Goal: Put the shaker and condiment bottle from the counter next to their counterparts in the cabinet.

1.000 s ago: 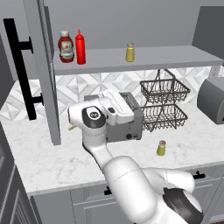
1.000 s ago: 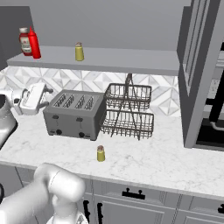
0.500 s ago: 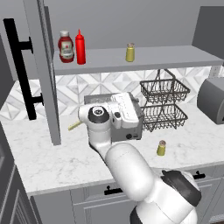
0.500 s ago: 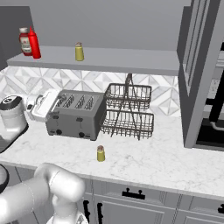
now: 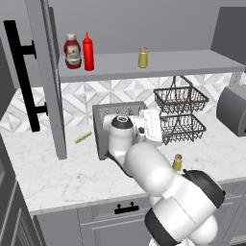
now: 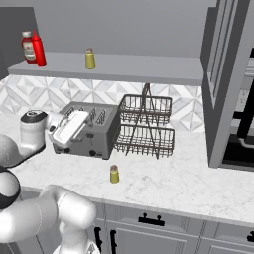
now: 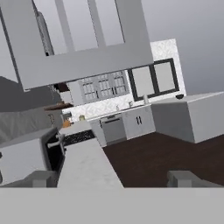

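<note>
Right base view: shaker (image 6: pixel 114 174) stands near the counter (image 6: pixel 198 186) edge; gripper (image 7: pixel 109 178) fingers apart, empty

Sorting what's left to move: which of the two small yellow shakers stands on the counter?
The shaker near the counter's front edge, before the wire baskets; the other shaker stands on the cabinet shelf.

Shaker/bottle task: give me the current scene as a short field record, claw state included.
condiment bottle: upright on the cabinet shelf, right beside the ketchup bottle
yellow shaker: upright on the shelf, apart from the bottles
shaker: upright on the counter, in front of the toaster and wire rack
claw: open, holding nothing
cabinet door: open
task left: shaker not yet moved
</note>
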You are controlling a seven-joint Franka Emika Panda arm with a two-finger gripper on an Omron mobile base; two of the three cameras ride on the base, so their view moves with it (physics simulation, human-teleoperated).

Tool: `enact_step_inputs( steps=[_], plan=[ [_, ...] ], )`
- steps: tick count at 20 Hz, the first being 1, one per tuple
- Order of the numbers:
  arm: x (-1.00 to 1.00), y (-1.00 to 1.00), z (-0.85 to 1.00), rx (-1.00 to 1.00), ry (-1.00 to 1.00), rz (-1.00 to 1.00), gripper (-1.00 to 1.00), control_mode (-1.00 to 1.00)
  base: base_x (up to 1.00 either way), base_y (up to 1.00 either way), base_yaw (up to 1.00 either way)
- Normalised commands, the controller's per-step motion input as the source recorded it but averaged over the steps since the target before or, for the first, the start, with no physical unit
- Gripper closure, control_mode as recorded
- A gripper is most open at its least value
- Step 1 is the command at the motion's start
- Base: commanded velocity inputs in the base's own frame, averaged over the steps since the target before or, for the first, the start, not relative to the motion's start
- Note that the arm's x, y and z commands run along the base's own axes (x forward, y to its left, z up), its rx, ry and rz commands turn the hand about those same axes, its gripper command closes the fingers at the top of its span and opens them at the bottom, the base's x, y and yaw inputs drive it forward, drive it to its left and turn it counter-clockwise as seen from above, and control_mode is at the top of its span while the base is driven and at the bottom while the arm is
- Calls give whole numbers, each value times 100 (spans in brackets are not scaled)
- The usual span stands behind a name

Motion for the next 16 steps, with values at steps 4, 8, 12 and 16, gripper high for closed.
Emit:
enact_step_inputs(
  steps=[4, 8, 12, 16],
  plan=[
    [0, -22, -29, 13, 0, -7, -100, -100, 0, 0, 0],
    [-9, -31, -24, 11, 0, -3, -100, -100, 0, 0, 0],
    [-27, -37, -29, 7, 0, 0, -100, -100, 0, 0, 0],
    [-31, -29, -45, 3, 3, 0, -100, -100, 0, 0, 0]
  ],
)
